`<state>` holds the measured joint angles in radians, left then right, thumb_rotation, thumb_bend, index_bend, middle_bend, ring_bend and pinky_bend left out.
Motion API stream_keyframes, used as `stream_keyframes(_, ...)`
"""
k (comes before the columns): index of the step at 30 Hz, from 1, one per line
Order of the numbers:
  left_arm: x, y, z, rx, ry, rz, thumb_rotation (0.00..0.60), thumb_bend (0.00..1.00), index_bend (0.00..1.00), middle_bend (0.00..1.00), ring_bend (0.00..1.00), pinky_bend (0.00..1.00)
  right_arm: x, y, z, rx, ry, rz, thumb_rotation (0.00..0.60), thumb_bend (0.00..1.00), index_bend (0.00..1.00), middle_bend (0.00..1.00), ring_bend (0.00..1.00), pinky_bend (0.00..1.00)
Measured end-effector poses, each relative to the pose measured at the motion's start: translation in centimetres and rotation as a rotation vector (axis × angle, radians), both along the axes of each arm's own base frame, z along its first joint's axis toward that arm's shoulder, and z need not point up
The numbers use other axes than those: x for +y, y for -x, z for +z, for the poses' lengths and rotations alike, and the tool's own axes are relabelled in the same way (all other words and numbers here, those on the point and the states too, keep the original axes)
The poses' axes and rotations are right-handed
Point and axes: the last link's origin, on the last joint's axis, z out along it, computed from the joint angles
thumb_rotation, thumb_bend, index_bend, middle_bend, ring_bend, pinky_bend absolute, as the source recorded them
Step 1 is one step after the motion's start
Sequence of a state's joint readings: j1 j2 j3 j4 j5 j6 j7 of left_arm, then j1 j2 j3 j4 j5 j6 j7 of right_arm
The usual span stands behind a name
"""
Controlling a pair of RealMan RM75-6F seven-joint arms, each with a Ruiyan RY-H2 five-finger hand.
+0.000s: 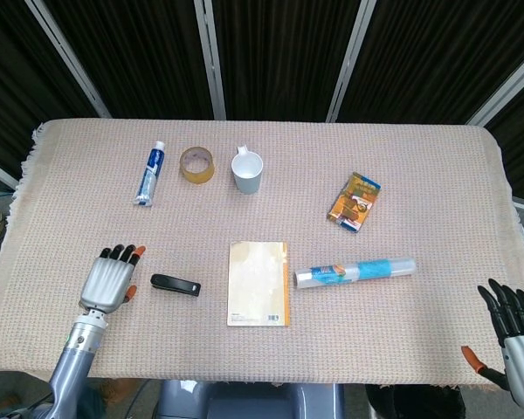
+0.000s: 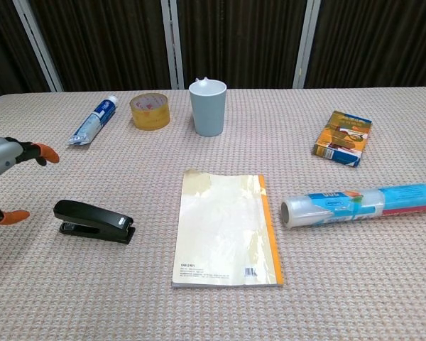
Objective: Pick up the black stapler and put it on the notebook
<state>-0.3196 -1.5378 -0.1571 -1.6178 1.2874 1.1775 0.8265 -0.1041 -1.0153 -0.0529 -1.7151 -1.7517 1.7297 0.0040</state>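
The black stapler lies flat on the cloth, left of the notebook, which has a cream cover and an orange spine. My left hand hovers just left of the stapler, open, fingers spread, holding nothing. A short gap separates it from the stapler. My right hand shows at the lower right edge of the head view, open and empty, far from both objects.
At the back stand a toothpaste tube, a tape roll and a pale blue cup. A snack box lies right of centre. A cling film roll lies beside the notebook's right edge.
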Motion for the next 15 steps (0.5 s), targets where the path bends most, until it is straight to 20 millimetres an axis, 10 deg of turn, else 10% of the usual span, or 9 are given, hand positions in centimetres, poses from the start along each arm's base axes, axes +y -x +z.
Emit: stream_keyframes(15,0.1,-1.7,-3.0,-0.029,0.081,-0.046,0.590,0.24,0.23,0.24,0.21,0.31,0.3,0.1,0.0,-0.004,-0.003,0.004,0.600,0.16,0.00,0.00,0.00,0.00)
